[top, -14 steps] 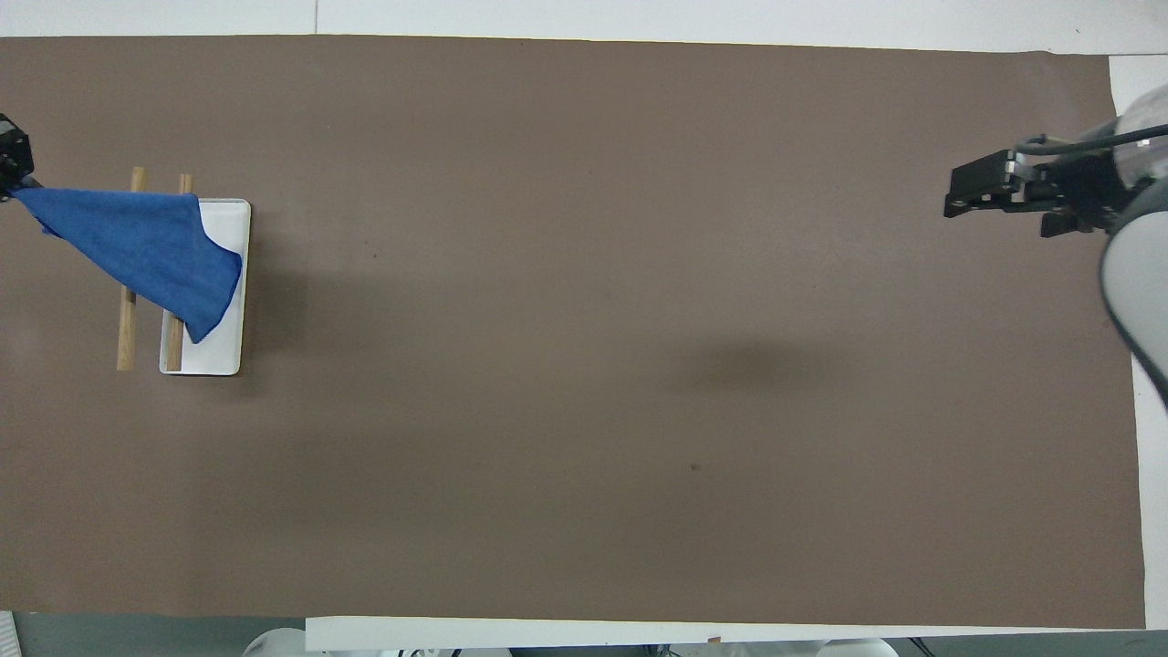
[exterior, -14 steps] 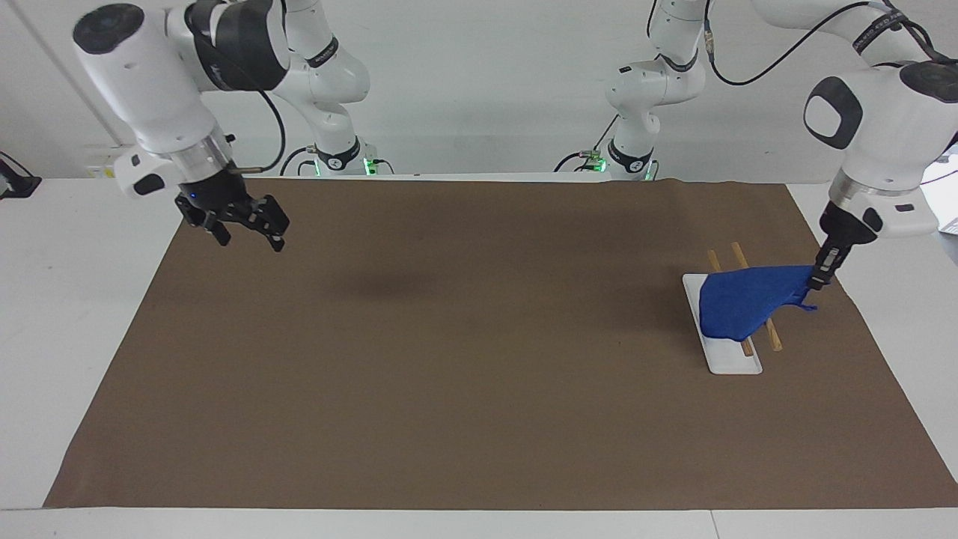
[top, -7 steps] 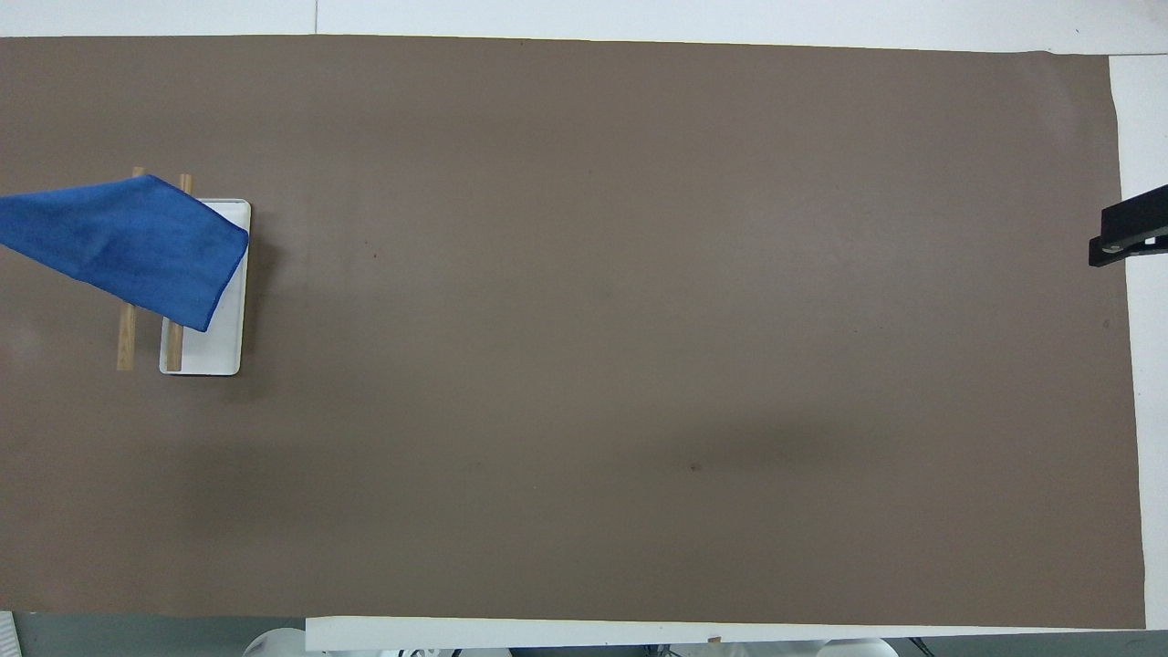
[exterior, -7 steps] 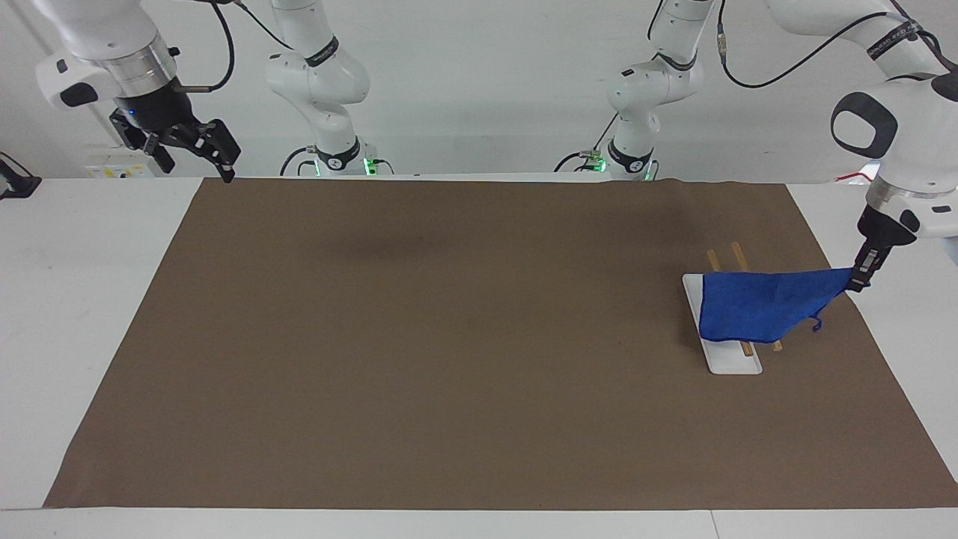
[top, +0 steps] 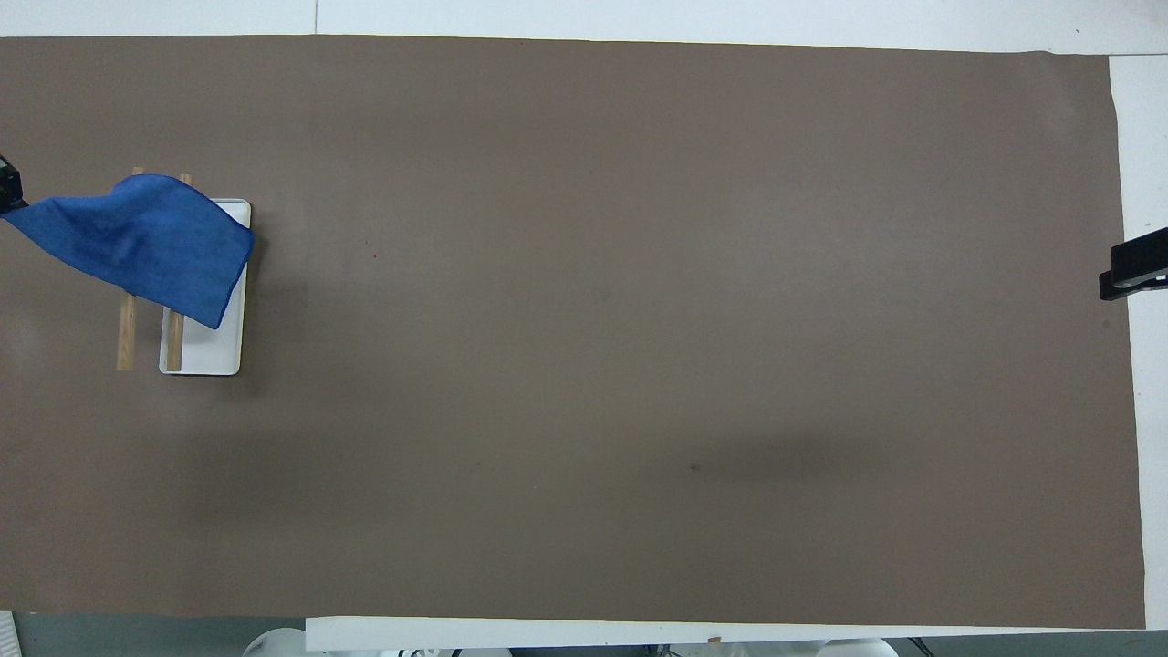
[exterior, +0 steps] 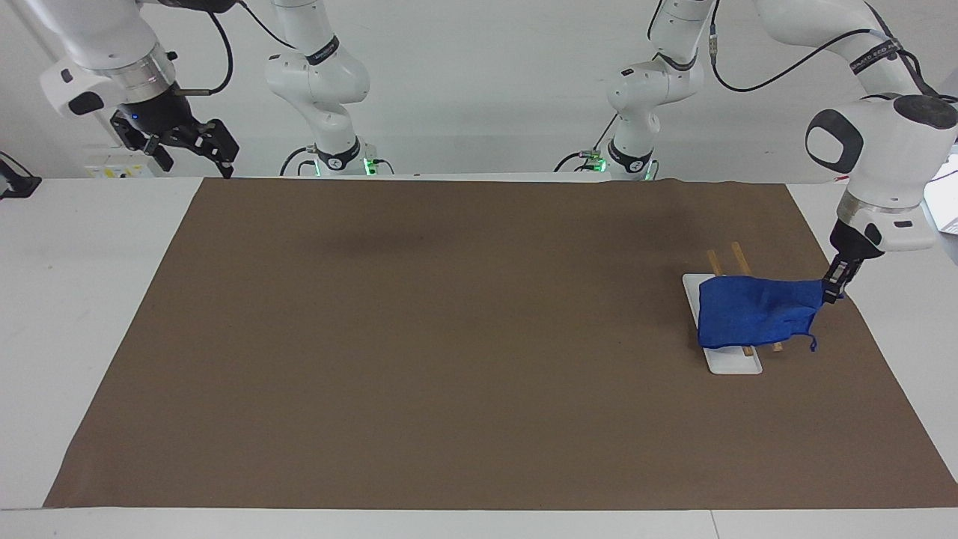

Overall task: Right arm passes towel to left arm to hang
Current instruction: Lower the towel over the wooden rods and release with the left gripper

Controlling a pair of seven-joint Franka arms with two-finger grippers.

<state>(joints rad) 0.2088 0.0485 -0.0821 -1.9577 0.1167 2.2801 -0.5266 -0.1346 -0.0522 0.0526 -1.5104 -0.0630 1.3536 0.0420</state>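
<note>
The bright blue towel [exterior: 756, 314] lies draped across the two wooden rods [exterior: 739, 257] of a small rack with a white base [exterior: 737, 364], at the left arm's end of the mat. My left gripper [exterior: 832, 288] is shut on the towel's outer corner and holds it stretched just above the mat's edge. A short loop tag [exterior: 813, 345] dangles from the towel. In the overhead view the towel [top: 146, 246] covers the rods [top: 126, 333] and part of the base [top: 214, 351], with the left gripper [top: 7, 192] at the frame's edge. My right gripper [exterior: 179, 142] is open, empty and raised.
A brown mat [exterior: 464, 337] covers most of the white table [exterior: 82, 262]. The right gripper [top: 1136, 269] hangs over the white table strip at the right arm's end, off the mat.
The right gripper rose and pulled back off the mat to its end of the table. The left gripper pulled the towel corner outward, then came back in a little, and the towel sagged over the rods.
</note>
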